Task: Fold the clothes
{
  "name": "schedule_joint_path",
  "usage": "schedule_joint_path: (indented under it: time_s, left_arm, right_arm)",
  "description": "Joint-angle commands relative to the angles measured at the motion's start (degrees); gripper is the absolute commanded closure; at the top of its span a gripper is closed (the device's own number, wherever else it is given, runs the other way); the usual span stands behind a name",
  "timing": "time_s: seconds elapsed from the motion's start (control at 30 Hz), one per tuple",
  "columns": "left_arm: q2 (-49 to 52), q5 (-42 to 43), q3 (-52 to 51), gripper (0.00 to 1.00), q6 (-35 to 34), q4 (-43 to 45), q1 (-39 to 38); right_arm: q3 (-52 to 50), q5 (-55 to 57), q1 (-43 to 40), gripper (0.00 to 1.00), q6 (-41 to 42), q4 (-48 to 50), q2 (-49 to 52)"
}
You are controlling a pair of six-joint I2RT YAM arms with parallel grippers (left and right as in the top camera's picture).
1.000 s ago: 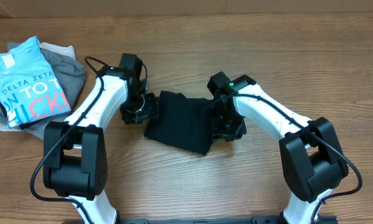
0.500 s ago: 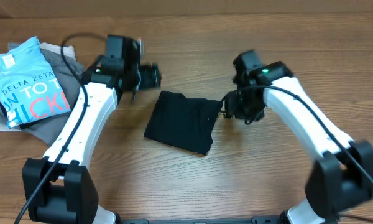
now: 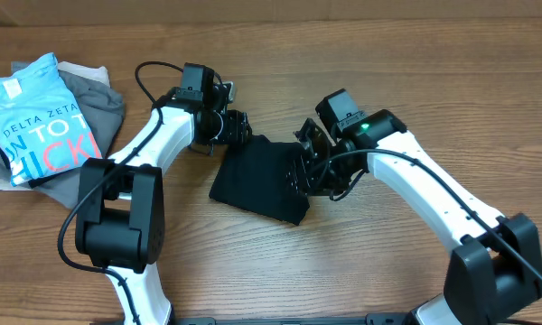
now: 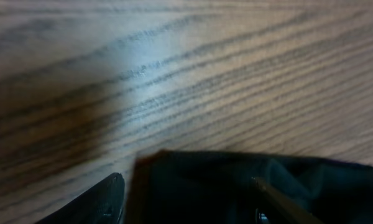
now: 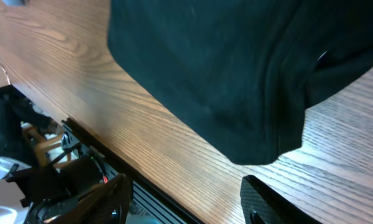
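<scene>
The black garment [image 3: 257, 181] lies folded into a rough rectangle in the middle of the wooden table. My left gripper [image 3: 236, 129] is at its far left corner. In the left wrist view the jaws [image 4: 186, 208] are open, with the black fabric [image 4: 236, 180] between them. My right gripper [image 3: 305, 168] is over the garment's right edge. In the right wrist view its jaws [image 5: 186, 199] are open and empty above bare wood, just short of the black cloth [image 5: 224, 74]. I cannot see the white tag clearly.
A light blue tee with lettering [image 3: 38, 117] lies on grey garments [image 3: 98, 101] at the far left of the table. The table's front edge [image 5: 81, 127] and the robot hardware below it show in the right wrist view.
Both grippers had drawn away from the garment half a second ago. The left has come back to the far left corner and the right to the right edge. The garment has not moved.
</scene>
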Motion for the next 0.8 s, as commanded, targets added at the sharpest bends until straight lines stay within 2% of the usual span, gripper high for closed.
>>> schedule_joint_path:
  time_s: [0.0,0.2,0.37,0.5,0.57,0.6,0.7,0.77]
  left_arm:
    - [1.2,1.2,0.17,0.34,6.38,-2.84,-0.26]
    - [1.2,-13.0,0.17,0.44,6.91,-16.24,-0.48]
    - [1.2,-13.94,0.17,0.44,5.75,-29.57,-0.42]
    - [1.2,-13.9,0.17,0.46,0.15,-39.67,-0.7]
    - [1.2,-13.97,0.17,0.54,-1.97,-42.64,-0.74]
    - [1.18,-13.94,0.17,0.73,-4.09,-43.54,-0.74]
    - [1.07,-13.94,0.17,0.95,-6.01,-43.67,-0.74]
    - [0.52,-13.99,0.59,0.96,-6.75,-43.19,-0.61]
  right_arm:
    - [-3.19,-3.3,0.55,0.38,-0.44,1.18,2.62]
    - [-4.39,-2.73,0.52,0.38,-0.44,0.0,8.04]
    - [-4.39,9.01,0.07,0.37,0.04,-2.51,8.9]
    - [-4.39,21.9,-2.51,0.34,1.99,-2.32,8.92]
    - [-4.39,24.57,-4.13,0.35,1.97,-1.07,8.92]
    - [-4.39,25.62,-5.07,0.35,1.92,-0.13,8.92]
    - [-4.37,26.88,-6.54,0.35,1.9,0.09,8.92]
    - [-4.37,27.98,-7.1,0.33,1.92,-0.35,8.92]
